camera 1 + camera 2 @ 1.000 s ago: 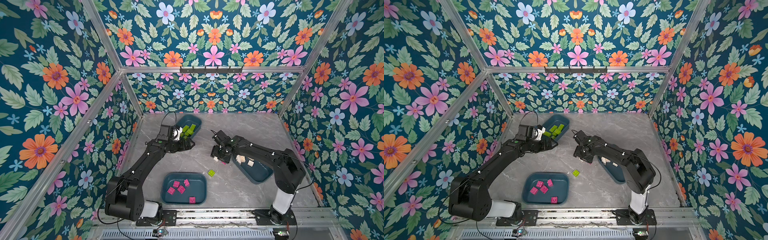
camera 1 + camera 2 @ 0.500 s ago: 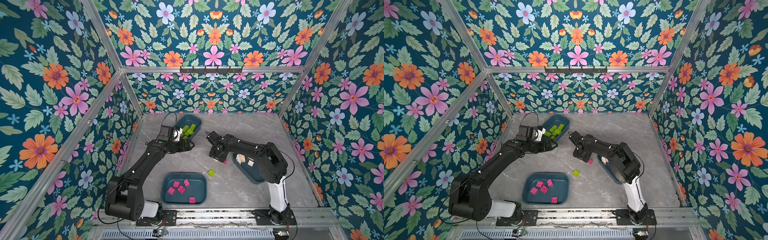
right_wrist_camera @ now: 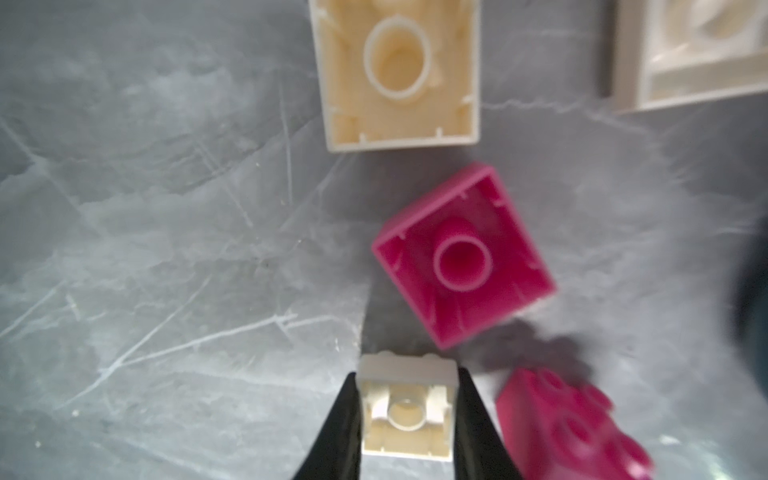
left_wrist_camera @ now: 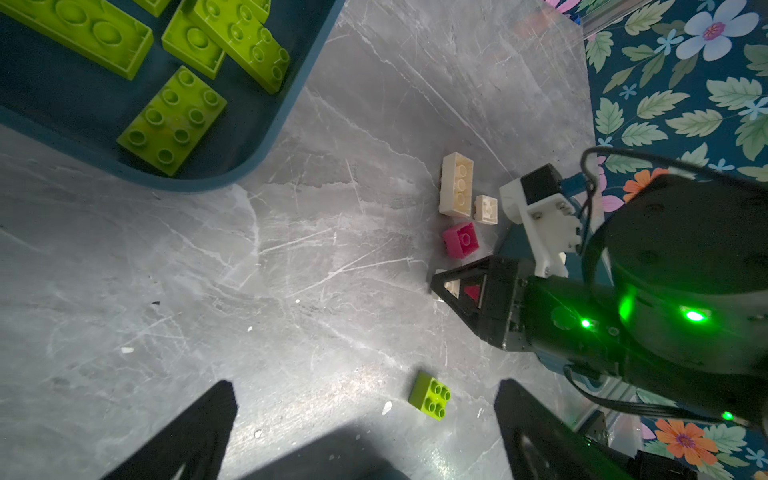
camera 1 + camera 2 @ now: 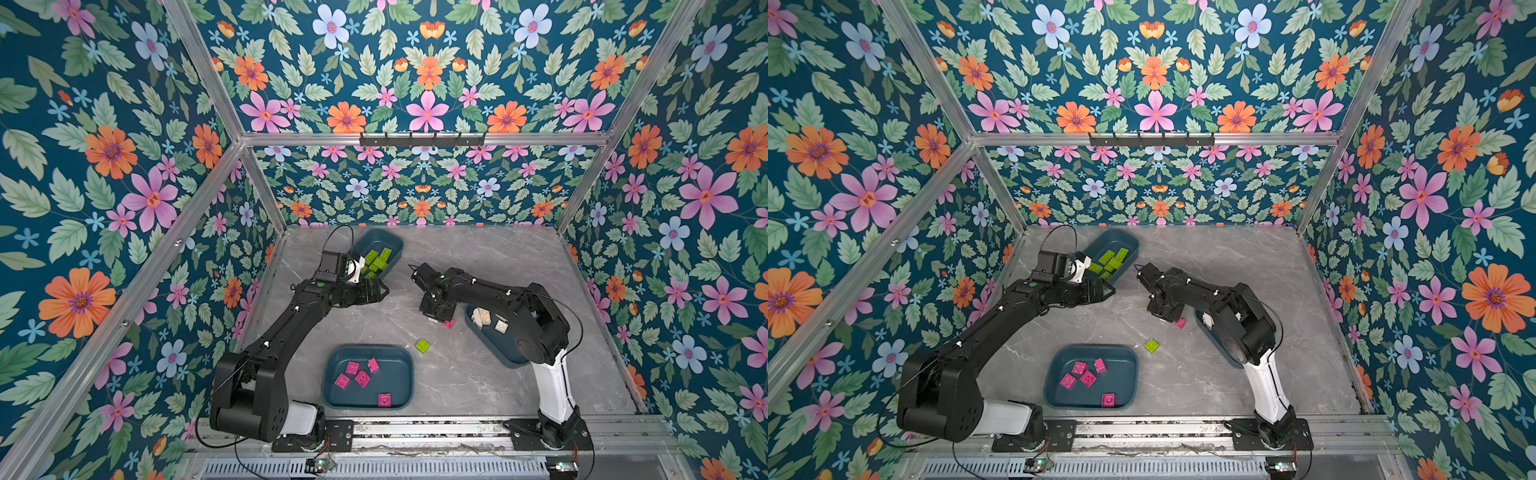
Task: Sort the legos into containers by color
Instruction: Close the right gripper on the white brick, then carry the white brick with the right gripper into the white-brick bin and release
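Note:
My right gripper (image 3: 408,374) is shut on a small cream white lego (image 3: 407,415), low over the table beside the right container (image 5: 494,349), which holds cream legos. Around it lie an upturned pink lego (image 3: 463,255), a second pink one (image 3: 569,424) and an upturned cream one (image 3: 399,70). In both top views the right gripper (image 5: 434,318) (image 5: 1165,318) hides most of this cluster. My left gripper (image 4: 365,395) (image 5: 380,291) hangs open and empty near the far container (image 5: 390,243) of green legos. A loose green lego (image 5: 423,345) (image 4: 430,395) lies on the table.
The front container (image 5: 399,374) holds several pink legos. A long cream lego (image 4: 456,190) and a small one (image 4: 486,209) lie by the right arm. Flowered walls close in the grey marble table (image 5: 498,270) on three sides.
The right gripper has come down among the cluster of legos and closed on the small cream one. The left arm has stayed still and open.

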Controlling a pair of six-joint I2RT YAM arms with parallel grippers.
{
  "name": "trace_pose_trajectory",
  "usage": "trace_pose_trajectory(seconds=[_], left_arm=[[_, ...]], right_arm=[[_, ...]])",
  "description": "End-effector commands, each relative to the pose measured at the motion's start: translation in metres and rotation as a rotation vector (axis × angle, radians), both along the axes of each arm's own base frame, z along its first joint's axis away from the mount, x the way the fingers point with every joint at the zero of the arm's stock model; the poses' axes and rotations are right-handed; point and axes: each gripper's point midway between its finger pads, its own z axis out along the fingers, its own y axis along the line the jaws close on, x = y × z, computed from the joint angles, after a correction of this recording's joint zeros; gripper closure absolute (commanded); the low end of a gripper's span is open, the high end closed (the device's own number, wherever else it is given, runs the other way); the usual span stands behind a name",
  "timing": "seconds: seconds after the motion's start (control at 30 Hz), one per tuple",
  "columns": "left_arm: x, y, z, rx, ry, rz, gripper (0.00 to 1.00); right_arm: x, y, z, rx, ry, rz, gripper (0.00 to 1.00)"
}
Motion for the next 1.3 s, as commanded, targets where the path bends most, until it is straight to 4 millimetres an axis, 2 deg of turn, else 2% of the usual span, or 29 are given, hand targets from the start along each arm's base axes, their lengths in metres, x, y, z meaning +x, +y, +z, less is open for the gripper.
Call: trace_pose_trajectory(seconds=[0.0, 0.13, 0.27, 0.4, 0.47, 0.57, 0.8, 0.93, 1.0, 1.13, 1.27], left_arm=[[0.002, -0.002, 0.001, -0.009, -0.003, -0.009, 0.00], [0.004, -0.006, 0.003, -0.032, -0.004, -0.013, 0.00], [0.005, -0.014, 0.012, -0.089, -0.019, -0.020, 0.00], [0.006, -0.021, 0.018, -0.126, -0.027, -0.029, 0.00], [0.006, -0.024, 0.017, -0.128, -0.023, -0.033, 0.00], [0.006, -0.027, 0.014, -0.128, -0.016, -0.035, 0.00], [0.008, -0.030, 0.012, -0.121, -0.013, -0.036, 0.00], [0.008, -0.029, 0.011, -0.105, -0.005, -0.043, 0.00], [0.008, -0.026, 0.011, -0.084, -0.007, -0.043, 0.00], [0.008, -0.023, 0.012, -0.063, -0.009, -0.039, 0.00], [0.007, -0.019, 0.012, -0.040, -0.010, -0.027, 0.00]], right_arm=[[-0.003, -0.009, 0.031, -0.013, -0.051, 0.032, 0.75], [-0.014, -0.036, 0.069, -0.024, -0.118, 0.047, 0.75], [-0.029, -0.081, 0.091, -0.001, -0.148, 0.011, 0.76], [-0.040, -0.132, 0.097, 0.011, -0.158, -0.044, 0.78], [-0.046, -0.151, 0.095, 0.012, -0.145, -0.064, 0.78], [-0.056, -0.165, 0.082, 0.059, -0.101, -0.097, 0.78], [-0.065, -0.169, 0.046, 0.069, -0.039, -0.127, 0.73], [-0.068, -0.169, 0.038, 0.072, -0.021, -0.130, 0.52], [-0.067, -0.166, 0.045, 0.094, -0.037, -0.123, 0.44], [-0.063, -0.152, 0.073, 0.158, -0.075, -0.059, 0.37], [-0.058, -0.121, 0.105, 0.206, -0.127, 0.051, 0.34]])
